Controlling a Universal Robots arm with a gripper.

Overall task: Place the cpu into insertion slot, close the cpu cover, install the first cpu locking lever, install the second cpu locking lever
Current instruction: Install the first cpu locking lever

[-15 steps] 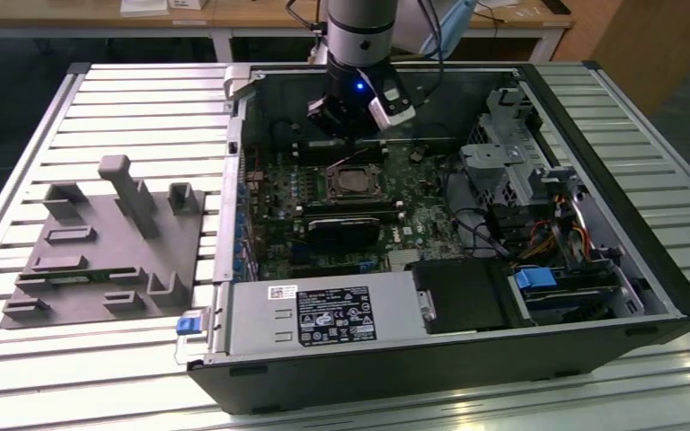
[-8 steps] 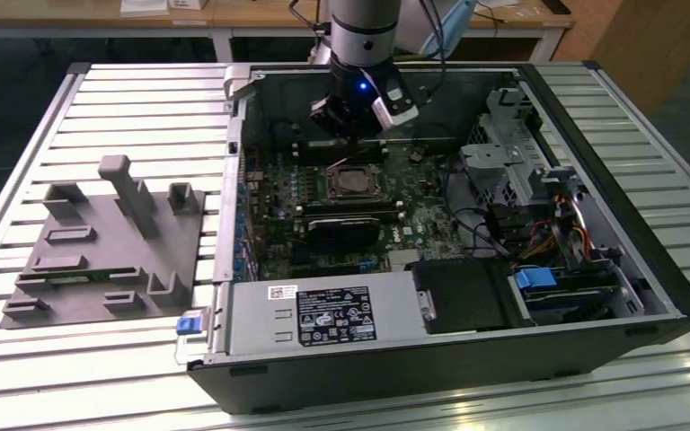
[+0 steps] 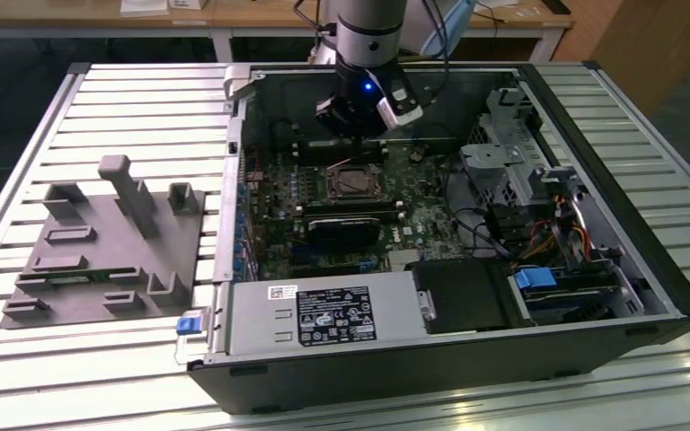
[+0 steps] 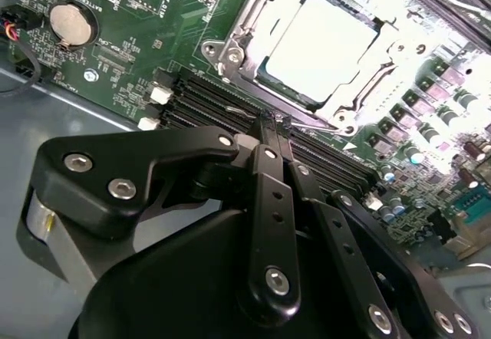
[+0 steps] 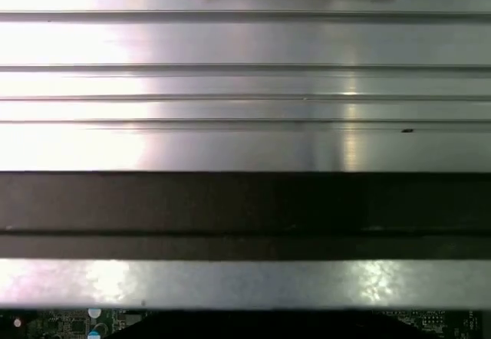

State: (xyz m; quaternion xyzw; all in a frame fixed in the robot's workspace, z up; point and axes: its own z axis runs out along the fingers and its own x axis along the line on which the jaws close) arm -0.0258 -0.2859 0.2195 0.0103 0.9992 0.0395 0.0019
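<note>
Holders of grey plastic [image 3: 103, 242] are standing on the slatted table [image 3: 141, 99] at the exterior view's left. Beside them, inside the open computer case [image 3: 632, 224], the tool [image 3: 348, 135] is hovering over the motherboard [image 4: 138, 40], fingers [image 4: 270, 185] pressing together, gripping a cpu locking lever. The cpu [image 4: 326, 40] is lying in the insertion slot [image 4: 284, 92], the cpu cover [image 4: 230, 44] framing it.

The board [image 4: 138, 55] is green, the cpu [image 4: 326, 44] pale silver-grey inside a shiny silver cover [image 4: 244, 47]. Black gripper [image 4: 268, 124]. Ribbed silver table [image 3: 118, 99], matte grey fixture [image 3: 93, 242], black case [image 3: 441, 368] with blue tab [image 3: 186, 325].
</note>
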